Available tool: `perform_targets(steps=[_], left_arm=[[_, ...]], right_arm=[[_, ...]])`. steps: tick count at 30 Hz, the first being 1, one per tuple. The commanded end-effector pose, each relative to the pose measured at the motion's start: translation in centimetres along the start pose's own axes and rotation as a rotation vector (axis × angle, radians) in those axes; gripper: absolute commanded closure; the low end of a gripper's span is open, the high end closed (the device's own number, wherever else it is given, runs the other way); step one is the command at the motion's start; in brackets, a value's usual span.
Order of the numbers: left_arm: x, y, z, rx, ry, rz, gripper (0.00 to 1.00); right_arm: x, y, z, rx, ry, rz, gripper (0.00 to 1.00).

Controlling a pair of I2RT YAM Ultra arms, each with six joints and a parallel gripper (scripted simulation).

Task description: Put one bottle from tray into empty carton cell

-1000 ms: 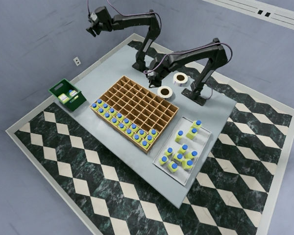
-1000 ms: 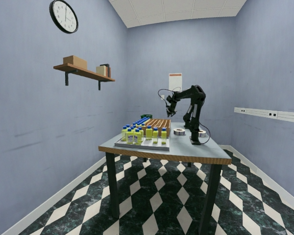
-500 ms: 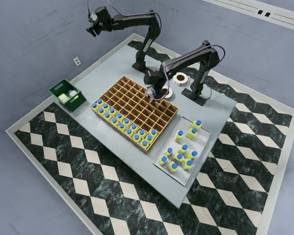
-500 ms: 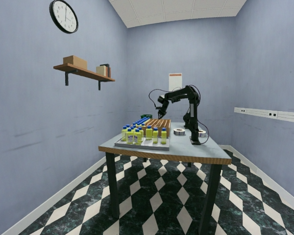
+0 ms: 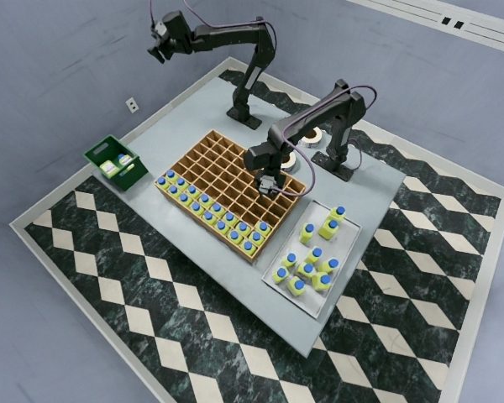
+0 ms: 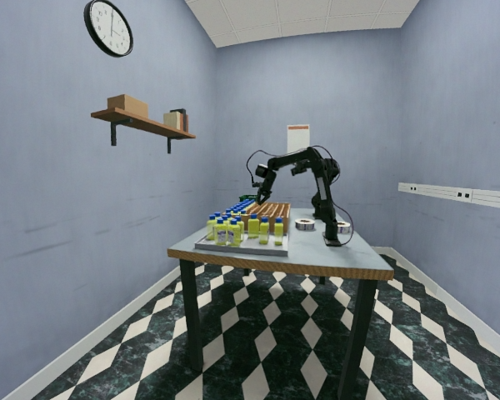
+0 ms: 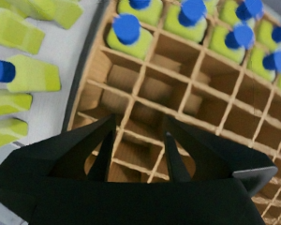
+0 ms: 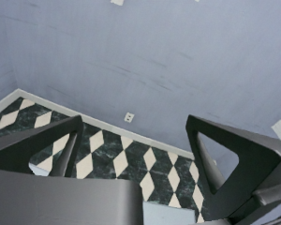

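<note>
The bench is the biggest thing before me, pale and smooth on top with a rough brown edge, and on it sits the carton (image 5: 252,259) (image 6: 280,207) (image 7: 145,70), a wide brown box cut into square cells by thin, fibrous dividers that look like cardboard. Beside it lies the tray (image 5: 282,289) (image 6: 242,248) (image 7: 61,112), shallow, grey and thin-rimmed. Over the carton hangs the left end effector (image 5: 267,195) (image 6: 262,202) (image 7: 139,120), its fingers standing a bit under halfway apart with nothing between them; the right end effector (image 5: 155,54) (image 8: 135,121), up away from the bench, is spread about as wide as it goes and is likewise bare. Smallest are the bottles (image 5: 307,232) (image 6: 264,230) (image 7: 35,74), upright in the tray, none in hand: square-shouldered, yellow-green, with round blue caps. I'd guess they're light to middling if full, the walls smooth, slightly springy plastic, a little slippery but hardly fragile. I'd take one by opposite flat sides, high up near the shoulder, so the fingers clear the dividers; a hard squeeze might dent it, and a tilted one could snag on a cell's edge.
</note>
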State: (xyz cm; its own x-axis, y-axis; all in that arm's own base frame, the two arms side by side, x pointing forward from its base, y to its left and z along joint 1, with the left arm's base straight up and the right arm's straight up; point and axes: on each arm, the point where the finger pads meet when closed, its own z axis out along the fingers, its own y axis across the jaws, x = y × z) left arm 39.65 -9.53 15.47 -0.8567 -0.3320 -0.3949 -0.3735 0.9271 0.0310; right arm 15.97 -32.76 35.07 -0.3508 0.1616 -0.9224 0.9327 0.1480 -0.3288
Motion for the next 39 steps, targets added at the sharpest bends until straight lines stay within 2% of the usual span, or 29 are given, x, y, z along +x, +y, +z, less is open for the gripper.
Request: perform_targets(steps=[1, 4, 6, 7, 8, 9, 11, 16, 17, 18, 19, 21, 25, 28, 31, 34, 36, 38, 39], left_arm=[[-2.1, 2.8, 0.8, -0.142, -0.019, -0.183, 0.56], [-4.4, 6.6, 1.7, -0.272, -0.072, -0.392, 0.56], [-4.4, 6.6, 1.7, -0.272, -0.072, -0.392, 0.56], [-4.9, 7.3, 1.7, -0.313, -0.091, -0.462, 0.56], [-3.5, 4.0, 0.5, -0.217, -0.054, -0.345, 0.56], [-4.5, 5.6, 1.9, -0.246, -0.054, -0.367, 0.56], [-5.6, 8.1, 2.8, -0.317, -0.072, -0.459, 0.56], [-8.1, 13.7, 3.7, -0.499, -0.181, -0.734, 0.56], [-7.5, 10.8, 2.8, -0.422, -0.15, -0.659, 0.56], [-8.0, 12.4, 3.8, -0.456, -0.15, -0.685, 0.56], [-8.1, 12.5, 3.7, -0.46, -0.157, -0.696, 0.56], [-9.0, 15.3, 4.4, -0.544, -0.204, -0.804, 0.56], [-9.4, 15.5, 4.1, -0.556, -0.234, -0.849, 0.56], [-10.3, 18.6, 4.7, -0.631, -0.283, -0.95, 0.56], [-10.8, 19.3, 4.6, -0.649, -0.311, -0.995, 0.56], [-10.8, 18.4, 4.9, -0.625, -0.29, -0.966, 0.56], [-10.9, 19.3, 5.2, -0.633, -0.28, -0.971, 0.56], [-11.4, 19.0, 3.2, -0.595, -0.313, -0.989, 0.56], [-11.4, 19.0, 3.2, -0.595, -0.313, -0.989, 0.56]], right_arm=[[-0.6, -0.5, -0.4, 0.005, -0.014, 0.015, 0.0], [-0.6, -0.5, -0.4, 0.005, -0.014, 0.015, 0.0], [-0.6, -0.5, -0.4, 0.005, -0.014, 0.015, 0.0], [-0.6, -0.5, -0.4, 0.005, -0.014, 0.015, 0.0], [-0.6, -0.5, -0.4, 0.005, -0.014, 0.015, 0.0], [-0.6, -0.5, -0.4, 0.005, -0.014, 0.015, 0.0], [-0.6, -0.5, -0.4, 0.005, -0.014, 0.015, 0.0], [-0.6, -0.5, -0.4, 0.005, -0.014, 0.015, 0.0], [-0.6, -0.5, -0.4, 0.005, -0.014, 0.015, 0.0], [-0.6, -0.5, -0.4, 0.005, -0.014, 0.015, 0.0], [-0.6, -0.5, -0.4, 0.005, -0.014, 0.015, 0.0], [-0.6, -0.5, -0.4, 0.005, -0.014, 0.015, 0.0], [-0.6, -0.5, -0.4, 0.005, -0.014, 0.015, 0.0], [-0.6, -0.5, -0.4, 0.005, -0.014, 0.015, 0.0], [-0.6, -0.5, -0.4, 0.005, -0.014, 0.015, 0.0], [-0.6, -0.5, -0.4, 0.005, -0.014, 0.015, 0.0], [-0.6, -0.5, -0.4, 0.005, -0.014, 0.015, 0.0], [-0.6, -0.5, -0.4, 0.005, -0.014, 0.015, 0.0], [-0.6, -0.5, -0.4, 0.005, -0.014, 0.015, 0.0]])
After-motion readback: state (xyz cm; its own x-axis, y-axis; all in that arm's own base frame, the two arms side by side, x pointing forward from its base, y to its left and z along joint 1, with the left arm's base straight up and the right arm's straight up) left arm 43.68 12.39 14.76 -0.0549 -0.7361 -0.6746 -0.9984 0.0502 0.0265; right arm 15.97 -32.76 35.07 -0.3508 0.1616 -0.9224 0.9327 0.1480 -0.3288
